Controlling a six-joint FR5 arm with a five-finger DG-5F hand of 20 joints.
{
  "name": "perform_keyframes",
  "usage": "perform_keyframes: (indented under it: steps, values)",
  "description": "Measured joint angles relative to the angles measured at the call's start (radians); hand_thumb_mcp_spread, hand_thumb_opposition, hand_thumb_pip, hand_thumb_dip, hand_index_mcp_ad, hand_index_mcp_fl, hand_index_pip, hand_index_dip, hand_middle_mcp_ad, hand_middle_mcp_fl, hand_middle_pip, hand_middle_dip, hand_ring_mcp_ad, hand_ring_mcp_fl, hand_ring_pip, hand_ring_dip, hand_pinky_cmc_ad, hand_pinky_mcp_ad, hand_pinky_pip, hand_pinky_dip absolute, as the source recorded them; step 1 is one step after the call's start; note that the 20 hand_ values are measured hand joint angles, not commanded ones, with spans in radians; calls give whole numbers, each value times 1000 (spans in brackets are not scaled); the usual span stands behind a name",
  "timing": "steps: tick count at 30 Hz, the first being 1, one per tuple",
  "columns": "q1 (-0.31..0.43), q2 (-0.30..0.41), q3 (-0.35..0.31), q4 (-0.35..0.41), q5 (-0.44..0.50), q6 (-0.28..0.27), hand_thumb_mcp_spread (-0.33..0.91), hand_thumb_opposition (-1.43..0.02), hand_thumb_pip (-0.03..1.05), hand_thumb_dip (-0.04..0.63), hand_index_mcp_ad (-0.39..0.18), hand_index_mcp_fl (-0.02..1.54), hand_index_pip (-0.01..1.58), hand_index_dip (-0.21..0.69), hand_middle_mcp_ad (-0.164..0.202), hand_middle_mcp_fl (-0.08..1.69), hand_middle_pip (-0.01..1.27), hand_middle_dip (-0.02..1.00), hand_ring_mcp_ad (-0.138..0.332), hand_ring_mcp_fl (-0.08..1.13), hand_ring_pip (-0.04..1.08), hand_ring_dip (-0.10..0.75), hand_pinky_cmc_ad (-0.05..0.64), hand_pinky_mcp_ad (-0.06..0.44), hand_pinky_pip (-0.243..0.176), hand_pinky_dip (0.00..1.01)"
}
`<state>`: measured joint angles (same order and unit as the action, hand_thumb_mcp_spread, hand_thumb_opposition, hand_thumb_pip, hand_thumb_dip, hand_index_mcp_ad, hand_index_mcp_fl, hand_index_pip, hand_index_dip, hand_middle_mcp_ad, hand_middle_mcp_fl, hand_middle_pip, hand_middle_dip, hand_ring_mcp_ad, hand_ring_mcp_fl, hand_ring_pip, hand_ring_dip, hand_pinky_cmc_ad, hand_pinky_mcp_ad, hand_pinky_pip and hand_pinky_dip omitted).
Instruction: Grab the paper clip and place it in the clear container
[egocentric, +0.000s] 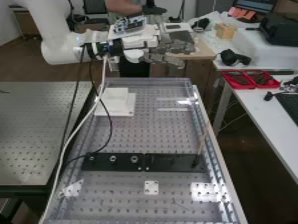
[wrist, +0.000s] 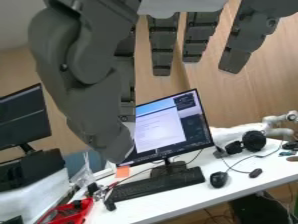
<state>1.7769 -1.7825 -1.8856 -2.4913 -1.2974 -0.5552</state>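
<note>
The hand (egocentric: 174, 46) is held level above the far end of the perforated bench (egocentric: 166, 135), at the end of the white arm, with its fingers extended toward the right of the high view. In the wrist view the hand (wrist: 163, 46) shows straight, spread fingers and a large thumb, and nothing is held between them. I cannot pick out a paper clip or a clear container with certainty.
A white block (egocentric: 116, 102) lies on the bench's far left part. Black plates (egocentric: 143, 162) cross its middle, near a loose cable. Red trays (egocentric: 249, 79) stand on the white side table (egocentric: 256, 110), along with a keyboard (wrist: 156, 191) and monitor (wrist: 166, 129).
</note>
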Motion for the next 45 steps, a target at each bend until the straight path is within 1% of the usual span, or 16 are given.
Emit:
perform_keyframes:
  steps: [2,3,5,6,15,24,30,34,37,40,41,42,43,44,45]
  values:
    - [36,-26,35,-28,47,6,457,-1031,661,284,-162,654,1367,31,70,138,127,175,117,0,96,91,325,265,-66,314]
    - [50,-44,54,-45,65,9,457,-1031,661,284,-162,654,1368,31,73,138,127,175,117,0,96,91,325,265,-66,314]
    - [63,-69,78,-65,80,16,457,-1031,661,284,-162,654,1367,33,70,134,127,175,117,0,96,91,325,265,-66,314]
    - [71,-85,92,-77,86,19,457,-1031,661,284,-162,654,1367,33,75,138,127,175,117,0,96,91,325,265,-66,314]
    - [106,-202,182,-140,101,44,461,-1031,661,284,-164,656,1363,33,75,138,127,175,117,0,96,91,325,265,-66,316]
    - [120,-311,261,-203,127,76,456,-1035,661,284,-164,656,1363,33,75,138,127,175,117,0,99,94,325,265,-66,330]
    - [120,-367,302,-225,150,81,456,-1035,661,284,-164,656,1365,33,75,138,127,175,117,0,99,94,325,265,-66,330]
    - [115,-391,319,-245,161,92,456,-1035,661,284,-164,656,1365,33,75,138,127,175,117,0,99,94,325,265,-66,330]
    - [112,-403,328,-269,160,100,456,-1035,661,284,-164,656,1365,33,75,138,127,175,117,0,99,94,325,265,-66,328]
    - [111,-413,345,-309,153,104,443,-1038,653,281,-164,642,1365,33,75,133,127,175,117,0,99,94,325,264,-66,339]
    - [110,-419,357,-336,149,109,435,-1035,653,281,-164,630,1361,33,75,115,127,175,117,0,105,94,325,264,-66,365]
    - [110,-424,367,-360,145,115,440,-1018,658,284,-166,583,1370,35,75,82,127,175,117,2,110,94,325,264,-66,380]
    - [109,-427,374,-375,142,120,422,-993,654,288,-166,473,1344,35,75,51,127,175,117,3,103,94,325,264,-66,394]
    - [108,-432,382,-392,136,129,396,-970,654,288,-166,304,1304,45,75,31,127,175,117,3,119,94,325,264,-66,410]
    - [108,-434,387,-399,130,135,396,-946,654,288,-166,216,1285,28,75,24,127,175,117,0,138,94,325,264,-66,415]
